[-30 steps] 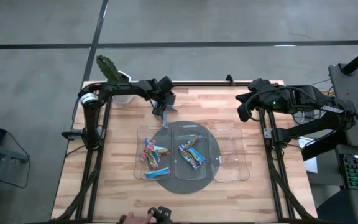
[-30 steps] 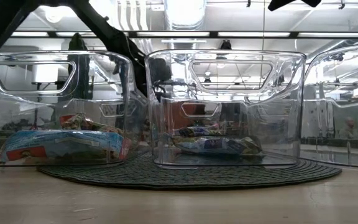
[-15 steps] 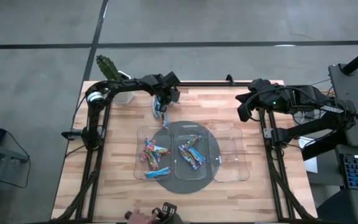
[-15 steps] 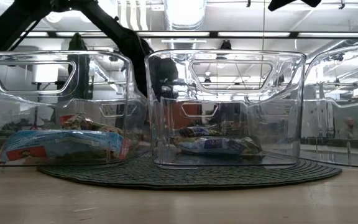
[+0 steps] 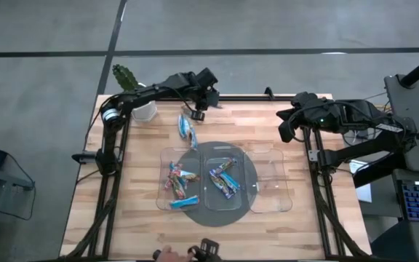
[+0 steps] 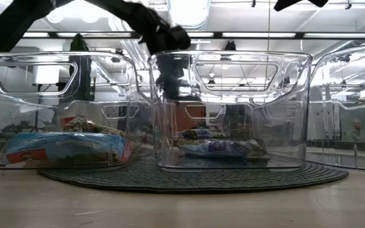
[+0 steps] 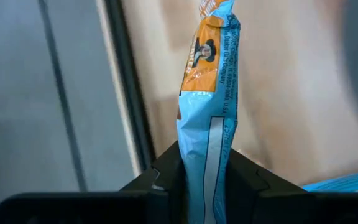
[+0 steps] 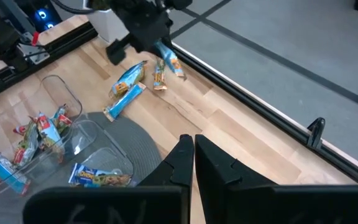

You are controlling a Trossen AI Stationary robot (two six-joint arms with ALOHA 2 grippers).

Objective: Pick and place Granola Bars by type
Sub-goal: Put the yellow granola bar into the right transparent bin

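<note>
— Now that the left gripper (image 7: 205,186) has closed and risen, what is held?
— A light-blue granola bar (image 7: 209,106) is pinched, lifted at eleven o'clock of the trays (image 5: 224,178).
— And the right gripper (image 8: 193,163)?
— Kept shut, empty, at one o'clock.

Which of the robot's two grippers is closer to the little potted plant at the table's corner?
The left. The left gripper hangs just beside the potted plant, clamping a light blue granola bar; the right gripper waits across the table.

Three clear trays (image 5: 269,182); two hold bars (image 5: 222,177). Three more bars (image 5: 188,129) lie loose on the surface (image 5: 137,189). One potted plant (image 5: 131,84).
</note>
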